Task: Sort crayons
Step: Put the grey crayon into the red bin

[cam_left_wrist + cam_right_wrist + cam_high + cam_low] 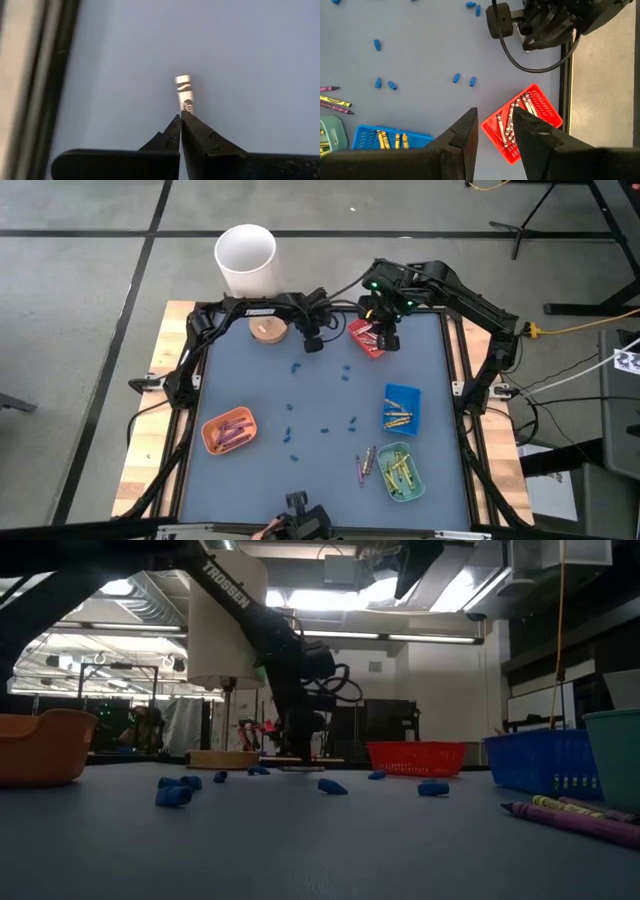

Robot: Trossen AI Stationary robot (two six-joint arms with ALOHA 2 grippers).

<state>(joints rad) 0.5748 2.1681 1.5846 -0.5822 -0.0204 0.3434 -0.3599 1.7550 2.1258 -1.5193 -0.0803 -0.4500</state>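
Observation:
My left gripper (313,343) is at the table's far edge, low over the blue-grey mat, shut on a silver-grey crayon (183,87). It also shows in the low view (300,752). My right gripper (385,337) hangs open and empty above the red tray (367,337), which holds several silver-grey crayons (512,120). The blue tray (401,408) holds gold-orange crayons. The green tray (400,471) holds yellow ones. The orange tray (229,430) holds purple-pink ones. A few loose crayons (365,465) lie on the mat left of the green tray. My left gripper pinches one end of the silver-grey crayon (187,106) between its two fingertips (196,131). The rest of the crayon sticks out past the tips, roughly in line with the fingers. Whether it rests on the mat or is lifted clear, I cannot tell.
Small blue bits (322,426) lie scattered over the middle of the mat. A white cup (246,260) stands beyond the far edge. A round wooden disc (267,330) lies at the far left, close to my left arm. The black table frame (455,360) rims the mat.

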